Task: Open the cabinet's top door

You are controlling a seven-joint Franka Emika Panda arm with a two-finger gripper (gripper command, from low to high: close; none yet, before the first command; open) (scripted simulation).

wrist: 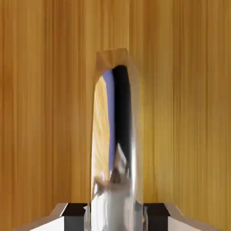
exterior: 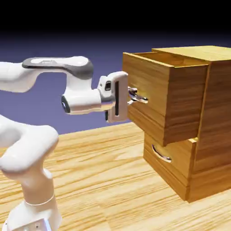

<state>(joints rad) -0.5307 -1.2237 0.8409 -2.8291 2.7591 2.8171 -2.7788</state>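
Top door point(exterior: 144, 92): drawn well out from the cabinet point(exterior: 219, 90) | Our gripper point(exterior: 131, 97): clamped on its silver handle point(exterior: 140, 98), in front of the cabinet | Done: gripping, most of the pull, we judge | Left: perhaps a little more, then release

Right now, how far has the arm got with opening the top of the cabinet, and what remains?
Already done: the top drawer stands well out from the cabinet, its open box showing. In hand: the claw is closed on the silver handle. Left: perhaps a little more pull, then letting go.
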